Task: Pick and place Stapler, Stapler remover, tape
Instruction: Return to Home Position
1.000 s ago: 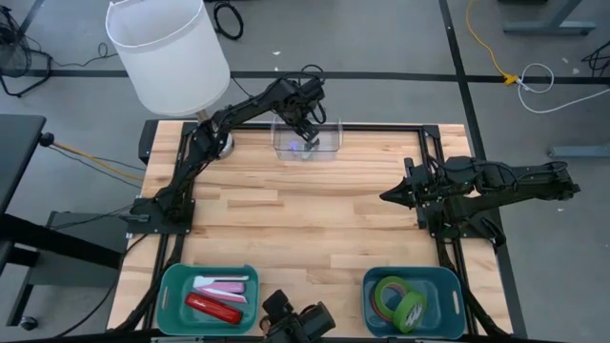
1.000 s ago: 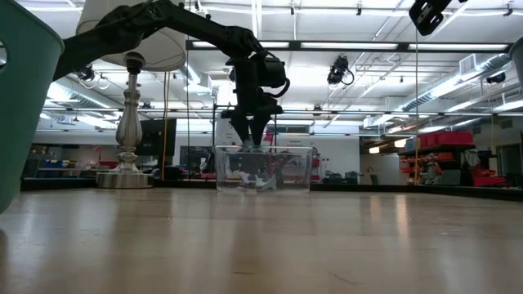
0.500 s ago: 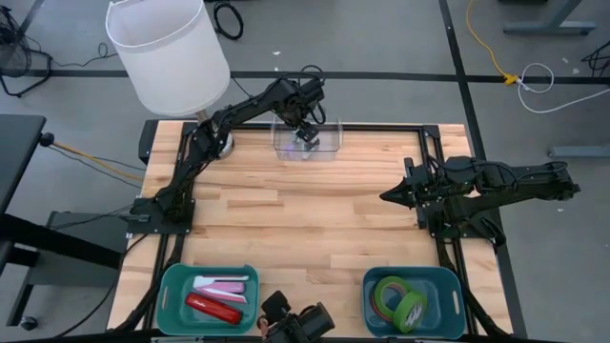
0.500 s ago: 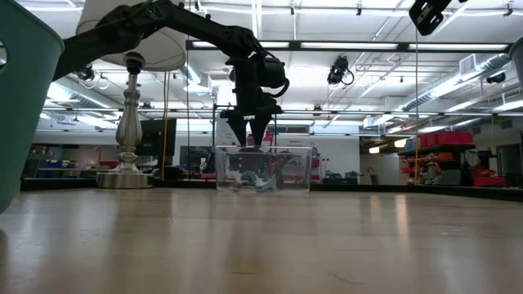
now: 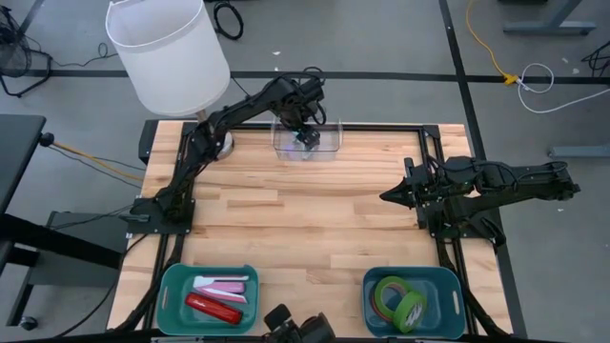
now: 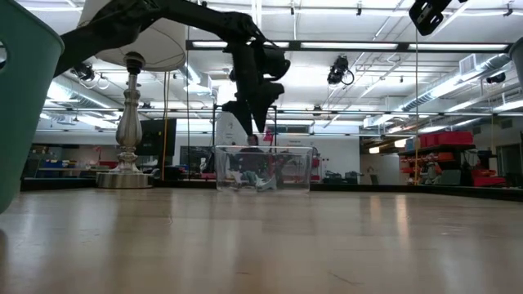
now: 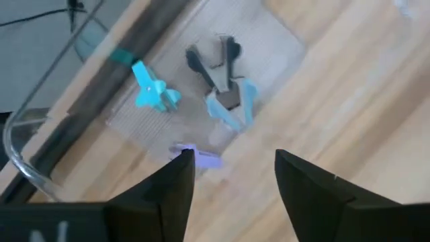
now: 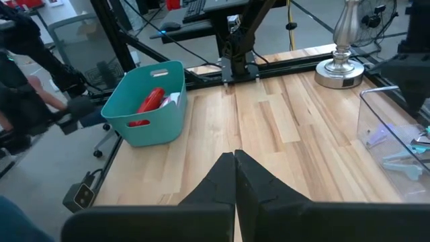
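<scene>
We look on a robotics lab: exposed ceiling pipes, strip lights, shelved red bins, cables over grey floor.

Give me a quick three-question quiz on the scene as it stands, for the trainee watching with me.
1. True or false: the left gripper hangs open and empty above the transparent bin, while the right gripper waits shut on the right.
2. Fill in: the tape bin, with green tape inside, is coloured ___.
3. Where does the red stapler lie? A) the transparent bin B) the teal bin C) the tape bin

Key: 1 true; 2 blue; 3 B.
</scene>
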Available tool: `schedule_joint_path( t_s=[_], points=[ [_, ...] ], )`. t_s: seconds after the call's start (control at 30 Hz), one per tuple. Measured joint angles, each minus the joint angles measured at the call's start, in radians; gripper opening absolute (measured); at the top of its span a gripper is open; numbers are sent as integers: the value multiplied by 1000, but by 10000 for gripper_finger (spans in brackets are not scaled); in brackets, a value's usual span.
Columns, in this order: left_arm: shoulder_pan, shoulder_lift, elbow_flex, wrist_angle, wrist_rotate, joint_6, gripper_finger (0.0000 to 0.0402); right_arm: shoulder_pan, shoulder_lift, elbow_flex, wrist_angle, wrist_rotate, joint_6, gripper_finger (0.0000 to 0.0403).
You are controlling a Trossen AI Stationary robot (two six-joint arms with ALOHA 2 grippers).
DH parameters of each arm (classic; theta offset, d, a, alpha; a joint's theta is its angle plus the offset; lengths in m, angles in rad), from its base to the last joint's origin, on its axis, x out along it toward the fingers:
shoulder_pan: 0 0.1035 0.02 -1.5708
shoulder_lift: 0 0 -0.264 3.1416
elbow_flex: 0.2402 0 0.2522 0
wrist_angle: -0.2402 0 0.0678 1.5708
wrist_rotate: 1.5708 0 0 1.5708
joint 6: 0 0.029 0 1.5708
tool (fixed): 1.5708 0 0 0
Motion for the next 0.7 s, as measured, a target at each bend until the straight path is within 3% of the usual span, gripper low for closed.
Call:
schedule_joint_path(
  t_s=[0.7],
  points=[
    [-262,-99,2,12,-66,8,28,0,0,0,1,59,-6,0]
  ],
)
